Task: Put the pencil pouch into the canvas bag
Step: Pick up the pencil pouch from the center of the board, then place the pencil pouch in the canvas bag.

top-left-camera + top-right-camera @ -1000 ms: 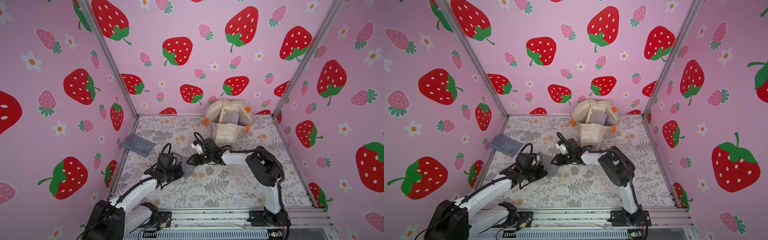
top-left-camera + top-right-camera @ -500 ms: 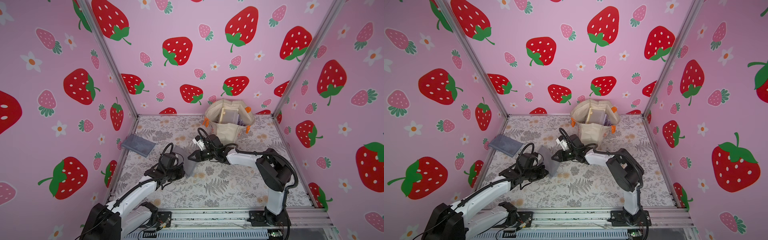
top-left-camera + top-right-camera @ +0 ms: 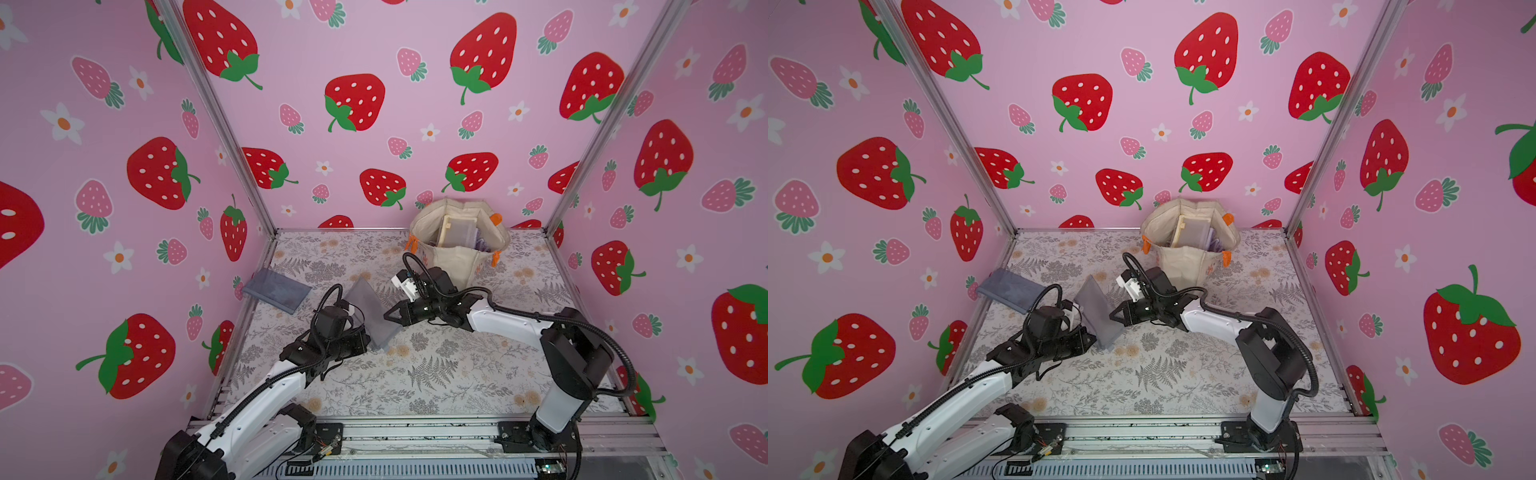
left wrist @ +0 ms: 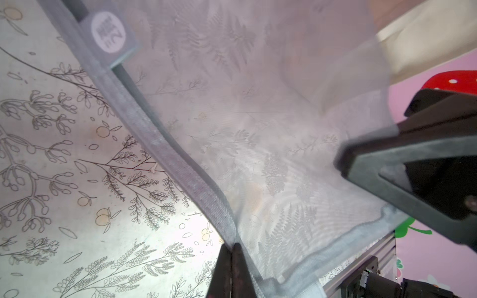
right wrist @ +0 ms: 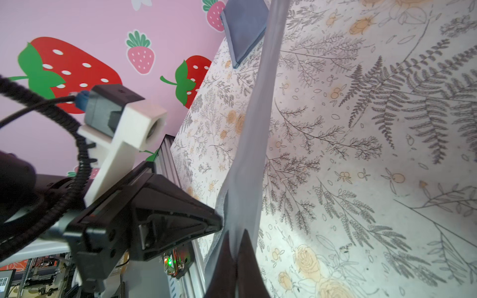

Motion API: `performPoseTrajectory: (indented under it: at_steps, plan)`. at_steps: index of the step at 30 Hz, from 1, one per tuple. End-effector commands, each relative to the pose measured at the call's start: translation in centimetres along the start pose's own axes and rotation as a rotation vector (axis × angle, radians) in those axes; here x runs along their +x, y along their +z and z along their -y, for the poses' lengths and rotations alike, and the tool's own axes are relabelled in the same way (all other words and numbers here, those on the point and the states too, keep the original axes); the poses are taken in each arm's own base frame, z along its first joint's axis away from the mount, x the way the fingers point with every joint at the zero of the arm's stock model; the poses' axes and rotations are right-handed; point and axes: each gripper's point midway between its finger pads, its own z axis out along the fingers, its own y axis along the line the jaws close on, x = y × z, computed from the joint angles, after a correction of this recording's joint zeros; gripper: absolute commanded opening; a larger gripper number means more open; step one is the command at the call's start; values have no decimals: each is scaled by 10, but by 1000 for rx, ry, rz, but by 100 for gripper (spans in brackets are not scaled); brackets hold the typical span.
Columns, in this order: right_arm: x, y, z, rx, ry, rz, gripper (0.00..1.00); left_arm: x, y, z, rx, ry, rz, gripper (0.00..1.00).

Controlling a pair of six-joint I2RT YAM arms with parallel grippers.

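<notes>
1. The pencil pouch, a grey see-through mesh sleeve, stands tilted on edge over the bench. The bench is the widest thing we see and is covered in a fern and flower print. We cannot tell whether the pouch's low corner touches it.
2. The canvas bag stands upright at the back of the bench near the rear wall. Its mouth is open, its orange handles hang at its sides, and flat items stand inside. The pencil pouch is outside the bag, in front of it, toward the left and apart from it.
3. A second grey pouch lies flat at the bench's left edge by the wall, well apart from the bag.
4. The right hand is clamped on one edge of the pencil pouch, reaching it from the bag's side in both top views.
5. The left hand is pinched together on the pouch's bound edge, at a corner.
6. A small round label sits on a grey tab along that bound edge.
</notes>
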Motion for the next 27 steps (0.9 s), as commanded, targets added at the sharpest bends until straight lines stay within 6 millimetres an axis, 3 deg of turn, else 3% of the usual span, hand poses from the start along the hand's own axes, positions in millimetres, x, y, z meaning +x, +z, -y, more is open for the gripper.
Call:
performPoseTrajectory:
  at_steps: [1, 5, 7, 9, 12, 15, 23, 27]
  plan:
    - [-14, -27, -25, 1, -82, 40, 0, -22, -13, 10, 0, 41, 75, 2]
    - [-34, -53, -40, 31, -132, 104, 0, -30, -20, 25, 53, 56, 105, 49]
    - [-50, -68, -46, 41, -149, 152, 0, -33, -23, 26, 56, 58, 117, 65]
    - [-69, -85, -51, 54, -168, 206, 0, -34, -26, 26, 54, 61, 134, 73]
    - [-102, -113, -60, 77, -206, 288, 0, -35, -32, 24, 40, 75, 148, 76]
    - [-133, -148, -57, 127, -218, 371, 0, -36, -37, 22, 21, 91, 160, 76]
    - [-205, -256, -16, 336, -175, 649, 0, -43, -38, 25, 13, 127, 174, 76]
    - [-233, -290, 2, 397, -169, 736, 0, -45, -34, 27, 20, 130, 170, 76]
